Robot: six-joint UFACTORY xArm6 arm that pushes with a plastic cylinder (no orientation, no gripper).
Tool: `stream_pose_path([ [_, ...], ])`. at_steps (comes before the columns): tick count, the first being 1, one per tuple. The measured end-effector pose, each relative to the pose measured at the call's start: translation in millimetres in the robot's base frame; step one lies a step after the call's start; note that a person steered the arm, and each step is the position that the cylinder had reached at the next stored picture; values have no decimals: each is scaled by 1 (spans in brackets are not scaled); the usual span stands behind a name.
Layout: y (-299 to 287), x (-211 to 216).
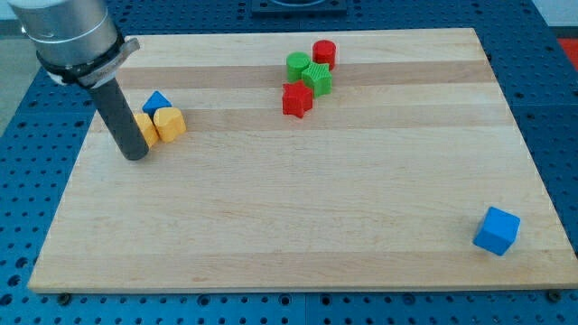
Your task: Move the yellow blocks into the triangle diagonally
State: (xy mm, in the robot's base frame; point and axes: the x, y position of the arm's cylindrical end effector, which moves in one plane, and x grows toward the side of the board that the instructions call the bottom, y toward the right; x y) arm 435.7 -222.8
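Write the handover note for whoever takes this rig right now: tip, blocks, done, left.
My tip is down on the wooden board, at the view's left, right beside one yellow block.
The second yellow block sits next to the first, on its right; the blue triangle block is just above the pair, close or touching.
Done: yellow blocks are gathered by the triangle.
Left: judge whether the placement is diagonal enough; nudge if not.
Elsewhere: red and green cluster at top centre, blue cube at bottom right.

No text, label, brand, number or sign can be read anywhere: the wooden board carries plain grain only, and the blocks on it show bare coloured faces without any marking.
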Motion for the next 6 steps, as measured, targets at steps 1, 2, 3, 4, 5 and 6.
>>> stream_pose_path([
  [1, -4, -31],
  [2, -6, -23],
  [3, 27, 19],
  [4, 90, 64],
  [5, 183, 91],
  [6, 273, 115],
])
